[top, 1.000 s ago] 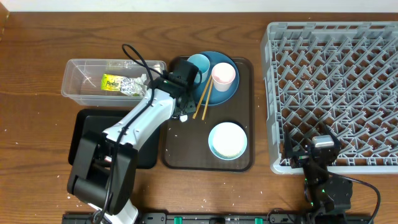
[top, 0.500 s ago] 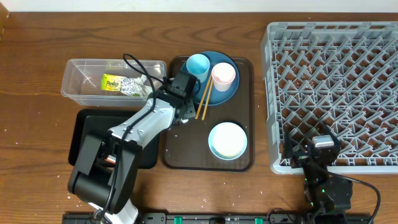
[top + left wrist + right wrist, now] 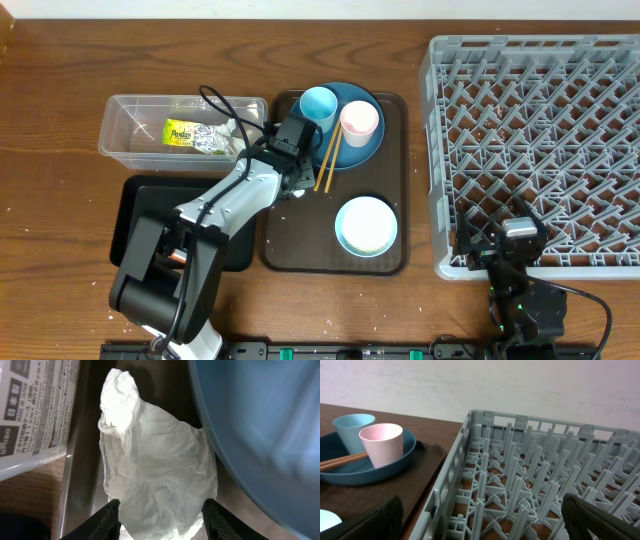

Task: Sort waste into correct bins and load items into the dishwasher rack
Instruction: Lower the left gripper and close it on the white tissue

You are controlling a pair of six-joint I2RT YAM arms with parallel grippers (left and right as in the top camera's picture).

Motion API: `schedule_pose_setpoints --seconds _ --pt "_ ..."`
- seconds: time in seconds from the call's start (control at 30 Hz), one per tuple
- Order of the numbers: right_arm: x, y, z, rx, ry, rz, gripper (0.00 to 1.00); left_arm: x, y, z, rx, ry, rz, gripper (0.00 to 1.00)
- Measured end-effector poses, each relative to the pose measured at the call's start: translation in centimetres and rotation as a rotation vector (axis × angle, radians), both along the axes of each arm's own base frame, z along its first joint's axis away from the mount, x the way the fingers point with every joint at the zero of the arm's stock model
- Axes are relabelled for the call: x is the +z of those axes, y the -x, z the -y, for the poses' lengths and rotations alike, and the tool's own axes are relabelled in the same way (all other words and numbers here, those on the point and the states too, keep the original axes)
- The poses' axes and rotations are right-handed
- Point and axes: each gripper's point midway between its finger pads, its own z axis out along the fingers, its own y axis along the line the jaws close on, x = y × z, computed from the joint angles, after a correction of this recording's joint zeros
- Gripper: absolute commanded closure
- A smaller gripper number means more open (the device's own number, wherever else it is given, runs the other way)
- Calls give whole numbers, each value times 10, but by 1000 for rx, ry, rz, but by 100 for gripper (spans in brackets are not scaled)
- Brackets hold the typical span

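Overhead, left gripper (image 3: pixel 290 182): low over the left edge of the brown tray (image 3: pixel 300 250), between the clear tub (image 3: pixel 130 120) and the blue plate (image 3: pixel 352 155).
Overhead, bins: the clear tub lies just left of that gripper and holds a yellow-green wrapper (image 3: pixel 182 132). The black tray (image 3: pixel 140 200) sits nearer the arm's base.
Overhead, right gripper (image 3: pixel 505 243): at the near edge of the dishwasher rack (image 3: pixel 540 130), well apart from the waste. The left arm is by far the nearer one.
Overhead, room: open bench (image 3: pixel 60 80) lies around the tub.

Left wrist, tissue (image 3: pixel 155 470): crumpled, lying on the brown tray's edge straight ahead of the gripper, its long axis running away from the fingertips (image 3: pixel 109 519).
Left wrist, jaws: partway apart, astride the near end of the tissue. It looks uncrushed, so probably not pinched yet.
Left wrist, neighbours: the blue plate's rim is close on the right and the tub wall close on the left, so the lane is tight.
Left wrist, next move: likely close, lift, then carry a short way left.

Right wrist, jaws: spread wide with nothing between them, facing the rack's pegs.
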Motion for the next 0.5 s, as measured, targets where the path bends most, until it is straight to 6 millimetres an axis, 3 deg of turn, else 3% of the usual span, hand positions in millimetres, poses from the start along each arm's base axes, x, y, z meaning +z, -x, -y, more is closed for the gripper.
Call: schedule_pose_setpoints --seconds 0.5 --pt "0 0 0 0 0 0 1 -4 12 -4 -33 -26 -50 45"
